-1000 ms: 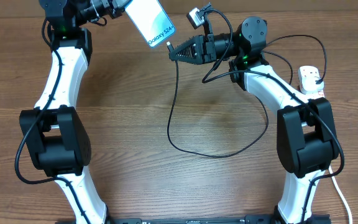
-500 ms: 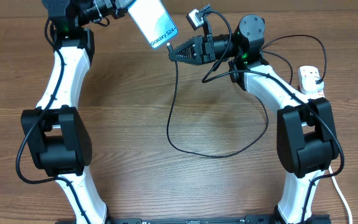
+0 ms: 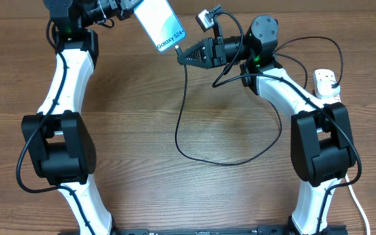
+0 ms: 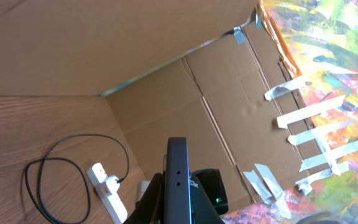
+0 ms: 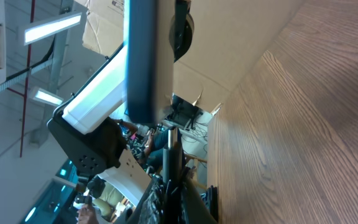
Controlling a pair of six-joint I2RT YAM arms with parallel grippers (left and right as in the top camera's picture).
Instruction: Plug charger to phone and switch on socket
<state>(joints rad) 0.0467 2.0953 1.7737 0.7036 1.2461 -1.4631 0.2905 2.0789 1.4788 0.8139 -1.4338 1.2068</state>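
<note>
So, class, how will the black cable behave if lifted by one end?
Probably floppy: the cable trails from the right end effector into a loose loop on the table. Likely light, being thin; it may drag or snag.

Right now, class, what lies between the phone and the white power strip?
In the overhead view, the right gripper, shut on the charger cable, reaches across the wood table between the phone and the power strip.
</note>
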